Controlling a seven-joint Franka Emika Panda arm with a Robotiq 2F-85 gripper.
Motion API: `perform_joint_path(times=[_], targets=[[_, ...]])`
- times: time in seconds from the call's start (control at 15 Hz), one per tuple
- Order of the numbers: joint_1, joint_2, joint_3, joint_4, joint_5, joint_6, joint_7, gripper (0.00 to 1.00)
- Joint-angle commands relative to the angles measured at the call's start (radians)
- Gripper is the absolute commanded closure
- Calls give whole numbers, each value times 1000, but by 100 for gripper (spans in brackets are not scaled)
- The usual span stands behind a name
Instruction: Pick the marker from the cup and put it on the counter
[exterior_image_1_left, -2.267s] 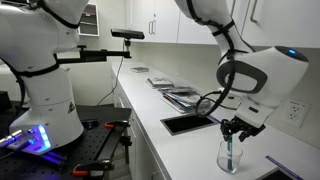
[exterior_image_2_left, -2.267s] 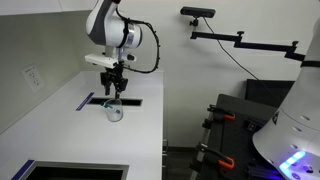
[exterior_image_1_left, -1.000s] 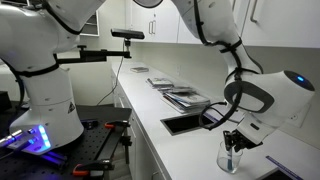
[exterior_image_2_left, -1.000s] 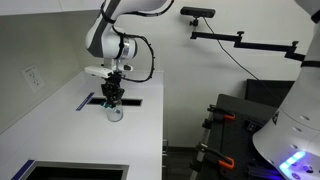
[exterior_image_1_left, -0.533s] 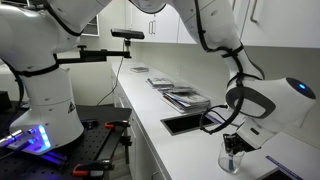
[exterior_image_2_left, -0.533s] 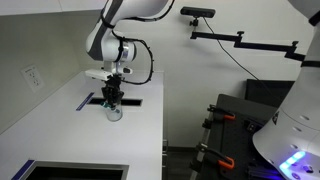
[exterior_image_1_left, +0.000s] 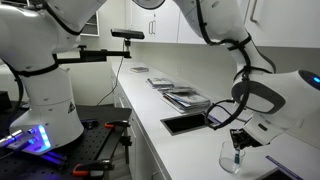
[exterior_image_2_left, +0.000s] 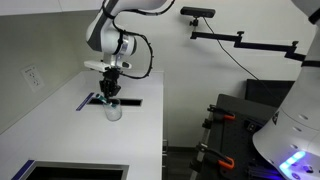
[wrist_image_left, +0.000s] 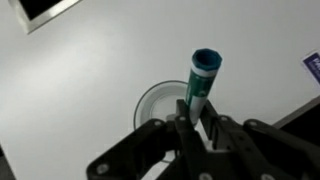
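My gripper (wrist_image_left: 195, 120) is shut on the green-teal marker (wrist_image_left: 203, 78), whose capped end sticks up past the fingertips in the wrist view. The clear cup (wrist_image_left: 152, 102) stands just behind it on the white counter (wrist_image_left: 80, 70). In both exterior views the gripper (exterior_image_1_left: 238, 145) (exterior_image_2_left: 108, 93) hangs straight over the cup (exterior_image_1_left: 231, 162) (exterior_image_2_left: 113, 112). The marker (exterior_image_1_left: 237, 156) still reaches down into the cup. Its lower end shows through the clear cup.
A dark rectangular recess (exterior_image_1_left: 185, 123) (exterior_image_2_left: 131, 101) lies in the counter (exterior_image_2_left: 105, 145) beside the cup. Flat stacked items (exterior_image_1_left: 178, 95) sit farther along. Another dark rectangular recess (exterior_image_2_left: 75, 172) is at the near end. A boom camera (exterior_image_2_left: 197, 13) and another white robot (exterior_image_1_left: 40, 90) stand off the counter.
The gripper came down into the cup and its jaws closed on the marker. Since half a second ago it has risen a little above the cup's rim.
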Motion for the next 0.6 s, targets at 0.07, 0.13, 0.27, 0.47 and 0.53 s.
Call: perform_joint_path(times=[0.07, 0.13, 0.27, 0.47, 0.53], targets=[[7, -128, 6, -83, 21, -20, -16, 95], [27, -153, -11, -94, -6, -40, 13, 95], [41, -193, -10, -124, -30, -65, -5, 95], [62, -193, 12, -129, -63, -72, -97, 95], [73, -185, 16, -122, -75, -93, -113, 95]])
